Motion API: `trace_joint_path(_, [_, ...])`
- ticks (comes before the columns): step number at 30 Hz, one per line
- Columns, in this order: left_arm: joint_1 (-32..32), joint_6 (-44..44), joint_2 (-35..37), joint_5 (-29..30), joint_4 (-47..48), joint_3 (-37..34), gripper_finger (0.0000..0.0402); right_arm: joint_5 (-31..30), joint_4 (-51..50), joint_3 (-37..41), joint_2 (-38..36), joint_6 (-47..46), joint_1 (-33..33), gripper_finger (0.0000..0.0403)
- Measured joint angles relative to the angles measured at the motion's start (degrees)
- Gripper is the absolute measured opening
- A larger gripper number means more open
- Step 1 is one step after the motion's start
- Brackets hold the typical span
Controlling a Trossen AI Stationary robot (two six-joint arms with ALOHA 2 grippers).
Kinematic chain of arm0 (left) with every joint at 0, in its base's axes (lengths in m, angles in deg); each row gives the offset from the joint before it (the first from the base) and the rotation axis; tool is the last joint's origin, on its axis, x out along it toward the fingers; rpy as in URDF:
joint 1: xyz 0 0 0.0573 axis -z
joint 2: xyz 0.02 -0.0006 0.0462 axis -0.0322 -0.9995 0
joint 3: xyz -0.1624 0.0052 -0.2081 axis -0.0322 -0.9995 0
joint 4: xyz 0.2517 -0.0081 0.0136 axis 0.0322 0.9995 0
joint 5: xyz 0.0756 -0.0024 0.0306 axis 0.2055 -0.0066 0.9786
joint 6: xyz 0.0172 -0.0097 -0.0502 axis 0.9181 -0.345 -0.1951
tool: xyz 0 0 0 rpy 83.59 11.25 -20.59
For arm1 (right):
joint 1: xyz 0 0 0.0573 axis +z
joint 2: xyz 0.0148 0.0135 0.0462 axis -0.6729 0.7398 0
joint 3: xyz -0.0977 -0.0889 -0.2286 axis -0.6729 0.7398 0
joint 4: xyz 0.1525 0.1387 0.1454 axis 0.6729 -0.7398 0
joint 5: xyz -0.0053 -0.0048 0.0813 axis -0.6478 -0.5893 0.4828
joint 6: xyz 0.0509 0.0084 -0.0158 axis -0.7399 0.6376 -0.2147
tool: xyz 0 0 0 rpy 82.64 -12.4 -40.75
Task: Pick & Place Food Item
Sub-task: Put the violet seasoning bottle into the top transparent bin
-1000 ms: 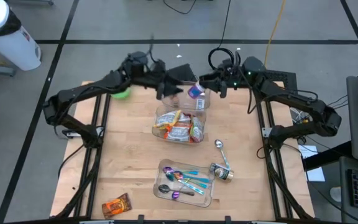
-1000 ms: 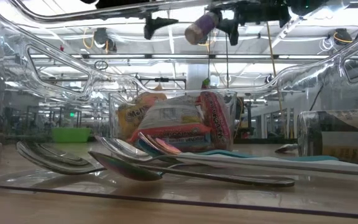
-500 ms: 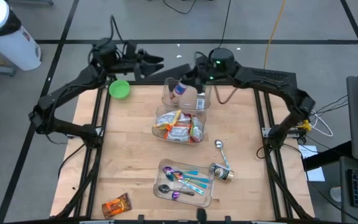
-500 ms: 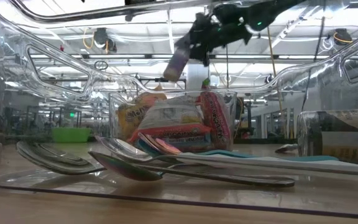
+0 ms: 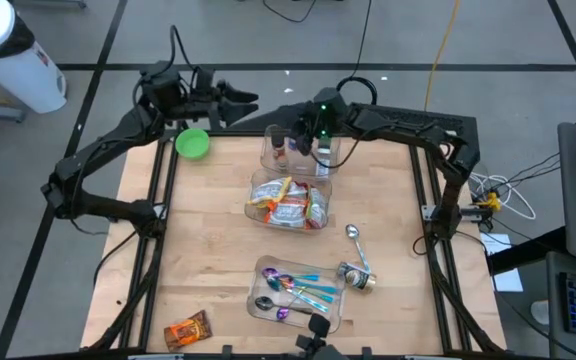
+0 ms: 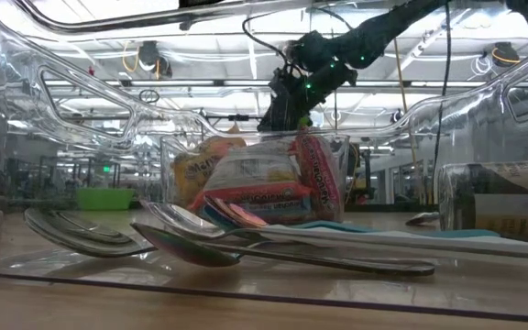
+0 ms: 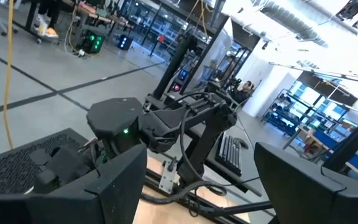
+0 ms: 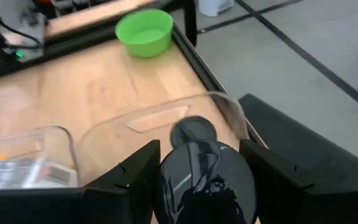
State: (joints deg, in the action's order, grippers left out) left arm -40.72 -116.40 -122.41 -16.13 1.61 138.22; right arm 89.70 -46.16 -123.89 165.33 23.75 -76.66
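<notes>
You are holding the dark-capped bottle (image 8: 204, 186) clenched in the right gripper (image 5: 303, 140) over the far clear bin (image 5: 271, 158), while your left gripper (image 5: 243, 100), jaws released, is waiting beyond the table's (image 5: 208, 270) far edge.

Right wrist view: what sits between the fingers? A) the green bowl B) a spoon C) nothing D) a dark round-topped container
D: a dark round-topped container fills the gap between the right gripper fingers, above the clear bin; the green bowl sits far off.

Table (image 5: 208, 250) pale matt wood; bins (image 5: 290, 202) clear glossy plastic; spoons (image 6: 246, 247) polished metal; bowl (image 5: 192, 144) probably plastic.
</notes>
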Motion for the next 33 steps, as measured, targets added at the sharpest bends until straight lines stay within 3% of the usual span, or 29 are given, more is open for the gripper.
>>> trace_joint_path(5, [0.7,-0.1,-0.6,0.0,0.5,0.0,0.0297,-6.7,0.9,0.1,0.7,3.4,1.0,0.019])
trace_joint_path(14, [2.3,0.2,-0.8,1.3,0.5,0.0,0.0296,-6.7,0.5,0.9,4.4,2.4,2.8,0.019])
trace_joint_path(17, [2.8,0.2,-0.8,1.6,0.5,0.0,0.0296,-9.6,2.9,0.9,5.5,2.4,3.7,0.019])
trace_joint_path(33, [4.7,-0.7,-0.8,1.7,0.5,0.0,0.0296,-10.9,3.9,1.0,8.1,0.7,2.6,0.019])
